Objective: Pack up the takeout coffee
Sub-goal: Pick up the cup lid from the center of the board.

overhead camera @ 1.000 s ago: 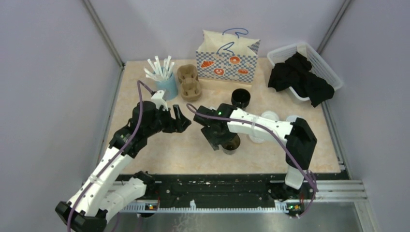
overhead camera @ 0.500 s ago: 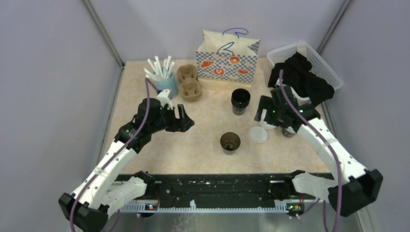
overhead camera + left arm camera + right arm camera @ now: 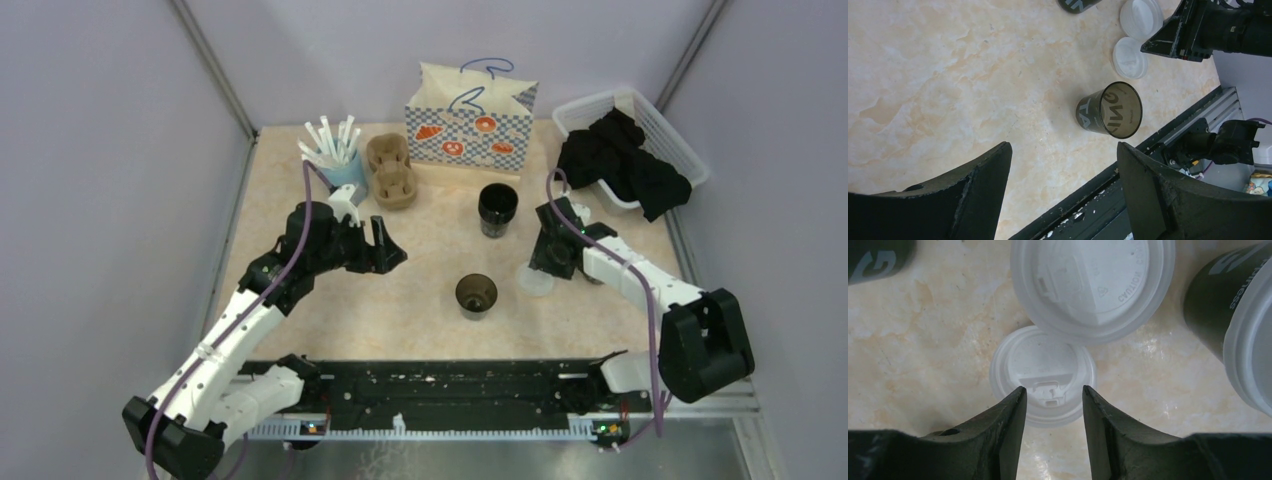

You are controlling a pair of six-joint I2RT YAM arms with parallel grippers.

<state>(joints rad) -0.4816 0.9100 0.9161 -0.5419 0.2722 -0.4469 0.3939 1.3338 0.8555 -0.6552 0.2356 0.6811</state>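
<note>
Two open black cups stand on the table, one [image 3: 477,295] near the middle, also in the left wrist view [image 3: 1110,110], and one [image 3: 497,208] farther back. A white lid [image 3: 537,280] lies flat on the table right of the near cup. My right gripper [image 3: 549,262] hangs over this lid [image 3: 1043,372], its jaws partly open with nothing between them [image 3: 1054,390]. A larger-looking lid [image 3: 1093,285] lies beyond it, and a lidded black cup [image 3: 1233,325] stands to the right. My left gripper [image 3: 385,247] is wide open and empty [image 3: 1063,147], left of the near cup.
A checkered paper bag [image 3: 470,120] stands at the back. A light-blue cup of straws [image 3: 340,165] and a brown pulp carrier [image 3: 390,172] are back left. A white basket [image 3: 670,135] with black cloth sits back right. The black rail [image 3: 450,385] runs along the near edge.
My right arm left the near cup, swung right and came down over the lids, its jaws widening then narrowing. The left gripper edged slightly to the right.
</note>
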